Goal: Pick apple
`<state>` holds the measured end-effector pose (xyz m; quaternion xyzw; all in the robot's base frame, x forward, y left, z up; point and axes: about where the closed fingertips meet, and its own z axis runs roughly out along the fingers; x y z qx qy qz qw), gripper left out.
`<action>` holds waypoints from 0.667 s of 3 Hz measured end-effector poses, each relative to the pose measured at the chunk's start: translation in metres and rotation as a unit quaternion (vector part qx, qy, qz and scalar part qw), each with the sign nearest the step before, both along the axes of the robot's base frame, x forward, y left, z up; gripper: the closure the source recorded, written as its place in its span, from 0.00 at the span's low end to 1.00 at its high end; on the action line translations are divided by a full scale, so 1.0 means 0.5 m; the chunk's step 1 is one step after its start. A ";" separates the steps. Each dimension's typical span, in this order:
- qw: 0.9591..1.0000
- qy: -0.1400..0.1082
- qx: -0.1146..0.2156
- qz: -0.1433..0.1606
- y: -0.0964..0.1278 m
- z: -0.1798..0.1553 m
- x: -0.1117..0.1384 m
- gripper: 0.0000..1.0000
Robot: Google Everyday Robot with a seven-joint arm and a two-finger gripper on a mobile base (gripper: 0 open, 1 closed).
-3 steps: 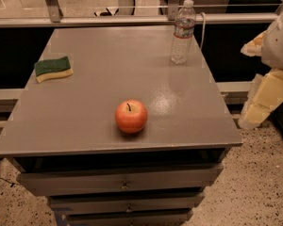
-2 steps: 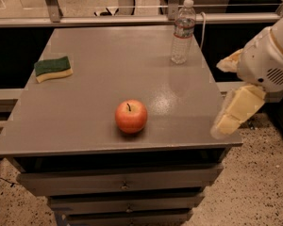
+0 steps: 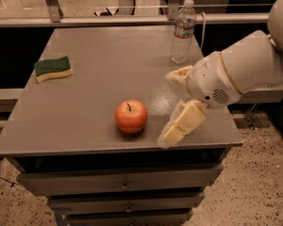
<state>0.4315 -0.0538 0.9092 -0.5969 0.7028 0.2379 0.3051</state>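
Gripper has swung in over the desk's front-right part, jaws spread open, empty. Apple rests at desk's front centre, untouched; reach closing, grasp still ahead

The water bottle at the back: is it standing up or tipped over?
Upright: the water bottle stands on its base, cap on top. The open gripper is beside the apple, not touching it.

Arm: white rounded shell, round vent grille.
Gripper: 2 pale yellow fingers, spread, right of apple.
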 end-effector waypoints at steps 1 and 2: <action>0.999 -0.019 0.036 0.024 0.066 -0.027 0.005 0.00; 0.997 -0.031 0.056 0.032 0.102 -0.063 0.023 0.00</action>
